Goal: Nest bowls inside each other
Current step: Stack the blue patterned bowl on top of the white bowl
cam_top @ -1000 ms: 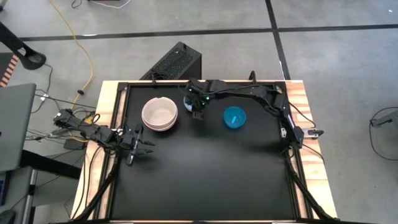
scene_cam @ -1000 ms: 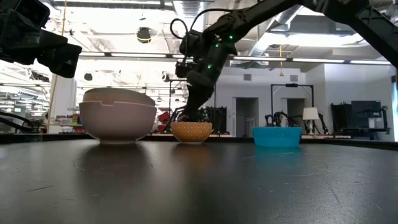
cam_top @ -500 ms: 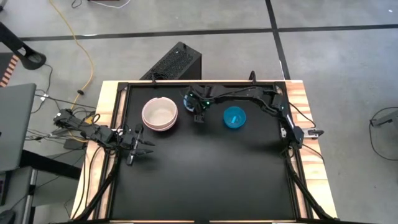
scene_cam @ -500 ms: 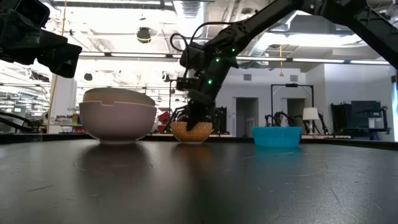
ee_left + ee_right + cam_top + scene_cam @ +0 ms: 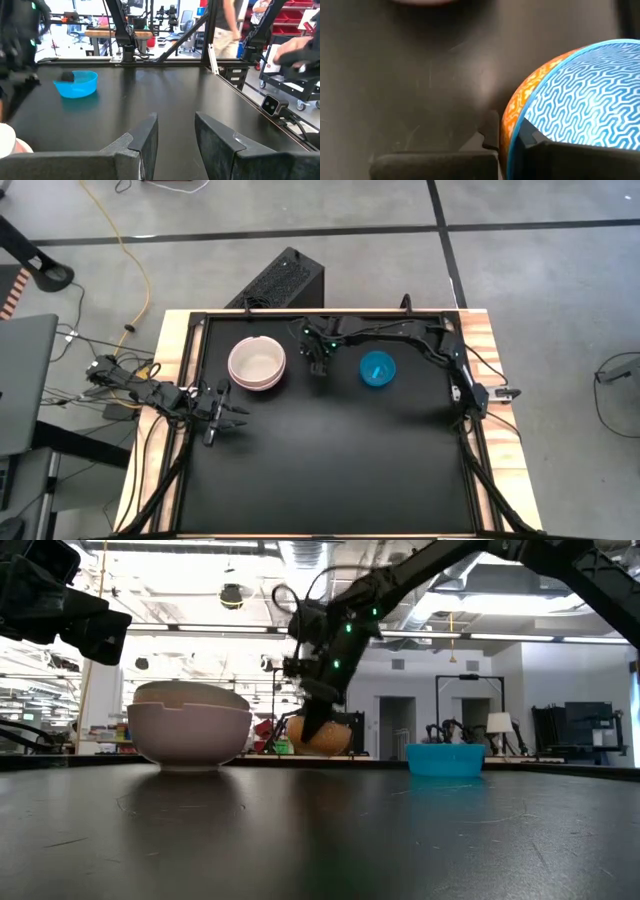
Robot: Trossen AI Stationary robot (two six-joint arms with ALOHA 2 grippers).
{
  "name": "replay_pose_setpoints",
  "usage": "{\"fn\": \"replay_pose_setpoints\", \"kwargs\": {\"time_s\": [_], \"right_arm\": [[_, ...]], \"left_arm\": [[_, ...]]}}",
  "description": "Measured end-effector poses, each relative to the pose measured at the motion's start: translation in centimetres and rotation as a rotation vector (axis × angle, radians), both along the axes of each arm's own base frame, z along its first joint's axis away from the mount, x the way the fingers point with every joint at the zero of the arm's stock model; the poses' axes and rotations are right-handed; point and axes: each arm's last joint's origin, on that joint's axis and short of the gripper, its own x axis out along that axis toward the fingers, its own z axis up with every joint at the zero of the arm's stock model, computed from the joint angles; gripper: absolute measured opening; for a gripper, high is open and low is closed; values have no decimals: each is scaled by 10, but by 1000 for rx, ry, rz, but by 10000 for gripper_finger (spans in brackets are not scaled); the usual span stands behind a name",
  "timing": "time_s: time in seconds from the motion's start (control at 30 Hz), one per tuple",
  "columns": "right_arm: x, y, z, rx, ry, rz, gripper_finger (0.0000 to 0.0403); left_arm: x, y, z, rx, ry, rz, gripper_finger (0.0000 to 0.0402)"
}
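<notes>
A small bowl [image 5: 327,737], orange outside and blue-patterned inside [image 5: 590,95], hangs tilted just above the black table with my right gripper [image 5: 318,364] shut on it. To its left stand larger bowls [image 5: 256,365] nested together, a pink one outside and a pale one inside, resting on the table. To its right a light blue bowl [image 5: 377,368] sits on its base. My left gripper [image 5: 230,416] waits open at the table's left edge, nothing between its fingers [image 5: 145,142]. My right gripper holds the small bowl by its rim [image 5: 516,131], one finger inside the bowl and one finger [image 5: 489,134] outside against the orange wall. It comes from above, slanting down. The bowl is tilted a little and hangs clear of the table.
The black table [image 5: 330,460] is bare over its near half. A dark box [image 5: 285,280] stands on the floor beyond the far edge, and cables run along the left side. People and racks show in the room behind.
My right gripper has dipped onto the small bowl, shut on its rim and raised it off the table. The bowl stood upright on its base and now hangs tilted a little above the table. The other bowls have stayed put.
</notes>
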Motion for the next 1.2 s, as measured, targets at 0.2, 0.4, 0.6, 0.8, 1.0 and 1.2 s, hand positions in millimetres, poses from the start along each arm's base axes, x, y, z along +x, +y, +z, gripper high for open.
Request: {"fn": "replay_pose_setpoints", "kwargs": {"time_s": [0.2,0.4,0.6,0.8,1.0,1.2], "right_arm": [[21,37,49,-129,-106,49,14],[44,74,89,-214,-335,138,14],[59,87,99,-233,-536,175,14],[79,82,72,-210,-604,207,14],[83,77,64,-172,-612,201,14],[91,75,35,-105,-570,210,14]], "left_arm": [[0,0,0,0,0,0,118],[0,0,0,0,0,0,118],[0,0,0,0,0,0,118],[0,0,0,-1,-2,-1,118],[1,0,-1,4,8,0,118],[1,-1,-1,8,17,-2,118]]}}
